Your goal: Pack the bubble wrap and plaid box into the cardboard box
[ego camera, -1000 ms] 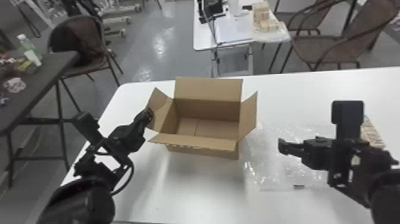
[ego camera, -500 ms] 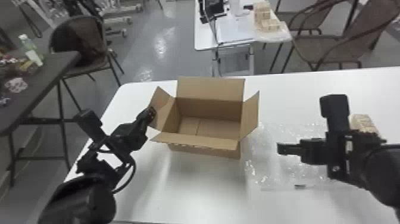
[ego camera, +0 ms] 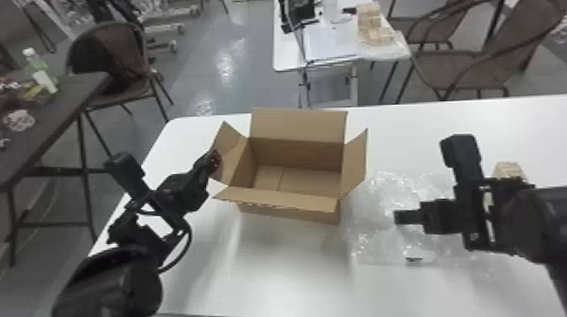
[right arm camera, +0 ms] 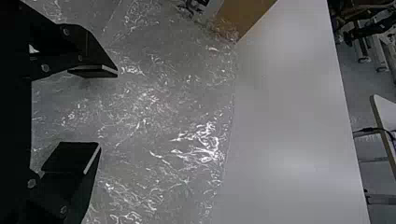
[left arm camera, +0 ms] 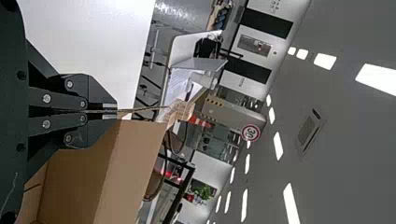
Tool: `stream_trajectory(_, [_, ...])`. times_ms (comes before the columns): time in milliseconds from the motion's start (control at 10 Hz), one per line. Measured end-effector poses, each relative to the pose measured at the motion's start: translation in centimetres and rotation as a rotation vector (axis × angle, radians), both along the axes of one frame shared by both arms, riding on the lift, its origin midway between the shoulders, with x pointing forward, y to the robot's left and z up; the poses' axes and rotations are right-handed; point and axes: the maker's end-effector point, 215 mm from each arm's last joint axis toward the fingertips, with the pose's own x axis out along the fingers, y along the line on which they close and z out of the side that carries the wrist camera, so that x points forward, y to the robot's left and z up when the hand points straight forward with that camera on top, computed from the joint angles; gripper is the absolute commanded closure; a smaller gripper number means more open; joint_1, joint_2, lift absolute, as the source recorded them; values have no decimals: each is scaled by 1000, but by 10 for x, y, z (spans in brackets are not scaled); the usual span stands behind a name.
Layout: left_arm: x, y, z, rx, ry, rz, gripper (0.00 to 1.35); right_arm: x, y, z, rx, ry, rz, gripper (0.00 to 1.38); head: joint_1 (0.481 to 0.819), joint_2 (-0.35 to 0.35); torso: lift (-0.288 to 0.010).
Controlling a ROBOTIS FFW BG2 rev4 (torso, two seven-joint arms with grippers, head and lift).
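The cardboard box (ego camera: 302,173) stands open on the white table with its flaps spread. My left gripper (ego camera: 216,157) is at the box's left flap; in the left wrist view that same left gripper (left arm camera: 116,111) pinches the thin flap edge. Clear bubble wrap (ego camera: 392,194) lies flat to the right of the box. Over it is my right gripper (ego camera: 395,217). Seen from its wrist, the right gripper (right arm camera: 108,108) has its fingers wide apart above the bubble wrap (right arm camera: 154,116). A light tan patterned box (ego camera: 509,169), perhaps the plaid box, is partly hidden behind the right arm.
A small dark-and-white piece (ego camera: 413,258) lies at the wrap's near edge. Bare white table (ego camera: 270,269) extends in front of the box. Beyond stand another table (ego camera: 284,55) and chairs, with a dark table (ego camera: 80,90) at the left.
In the head view, the right arm has shifted slightly, its wrist swinging leftward and the gripper coming down nearer the bubble wrap. The left gripper has stayed at the box's left flap.
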Motion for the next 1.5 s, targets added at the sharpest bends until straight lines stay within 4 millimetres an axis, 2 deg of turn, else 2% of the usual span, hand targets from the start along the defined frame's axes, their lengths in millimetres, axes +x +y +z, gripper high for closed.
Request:
stream_trajectory(100, [0,0,0,-2,-1,0,1211,-1,1,-1,4,4,5,972,695,218,-159])
stream_trajectory(200, [0,0,0,-4,-1,-1,1211,-1,2,-1,11,2,15,1050,695,219,-159])
stream_trajectory(400, [-1,1,1,-5,-4,2,1211,5,0,6,25,-43,23,1052,695,219,-159])
stream_trajectory(700, [-2,13,3,4,-14,39,1211,22,-7,39,56,-165,-12,1052,695,218,-159])
stream_trajectory(900, [-4,19,1,8,-17,64,1213,39,-9,81,66,-298,-35,1052,695,220,-159])
stream_trajectory(1100, [-5,20,0,4,-20,81,1211,52,-29,134,42,-435,-74,1052,695,203,-159])
stream_trajectory(1500, [-5,20,0,3,-29,113,1211,57,-42,242,45,-684,-97,1052,633,186,-159])
